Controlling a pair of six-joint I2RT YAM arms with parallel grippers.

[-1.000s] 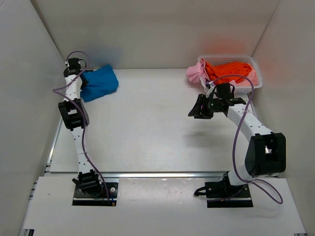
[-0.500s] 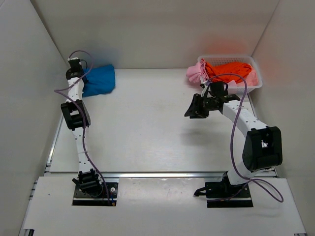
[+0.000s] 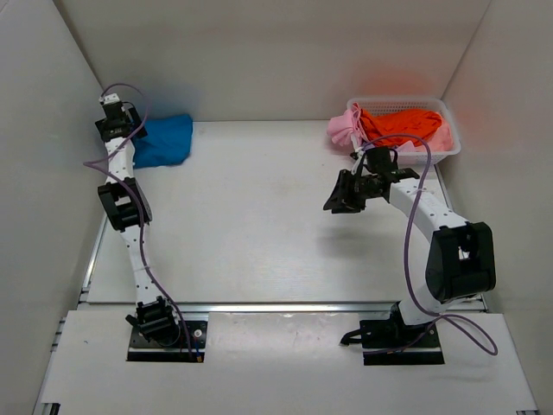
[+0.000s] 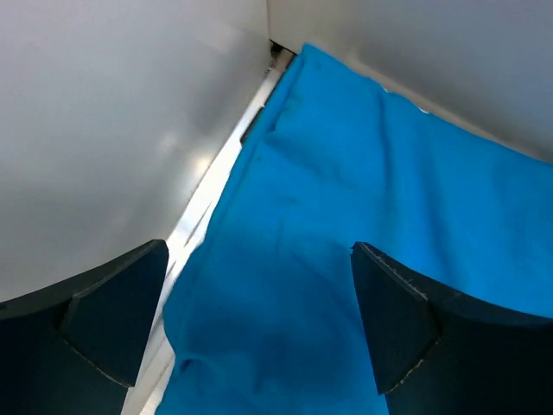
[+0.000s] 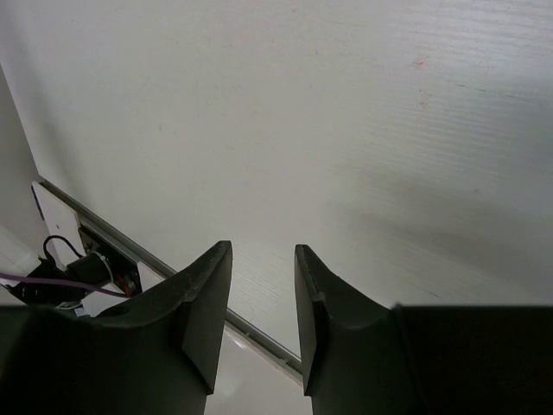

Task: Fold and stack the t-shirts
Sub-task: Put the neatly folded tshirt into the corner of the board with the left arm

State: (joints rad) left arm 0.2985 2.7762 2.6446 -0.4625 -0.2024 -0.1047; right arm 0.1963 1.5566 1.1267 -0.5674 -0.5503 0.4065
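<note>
A bright blue t-shirt (image 3: 164, 140) lies folded in the far left corner of the table, against the back wall. My left gripper (image 3: 119, 130) hangs just above its left edge, open wide; in the left wrist view the blue cloth (image 4: 346, 216) fills the space between the spread fingers (image 4: 112, 311), with nothing gripped. An orange t-shirt (image 3: 402, 123) and a pink t-shirt (image 3: 341, 128) sit in the white basket (image 3: 449, 143) at the far right. My right gripper (image 3: 339, 197) hovers in front of the basket, partly open and empty, over bare table (image 5: 346, 130).
White walls close in the table on the left, back and right. The pink cloth hangs over the basket's left rim. A metal rail (image 3: 285, 305) runs along the table's near edge in front of the arm bases.
My left gripper opened wide and let go of the blue t-shirt, which now lies flatter in the corner; the arm drew back to the left. My right gripper narrowed slightly and shifted a little left.
</note>
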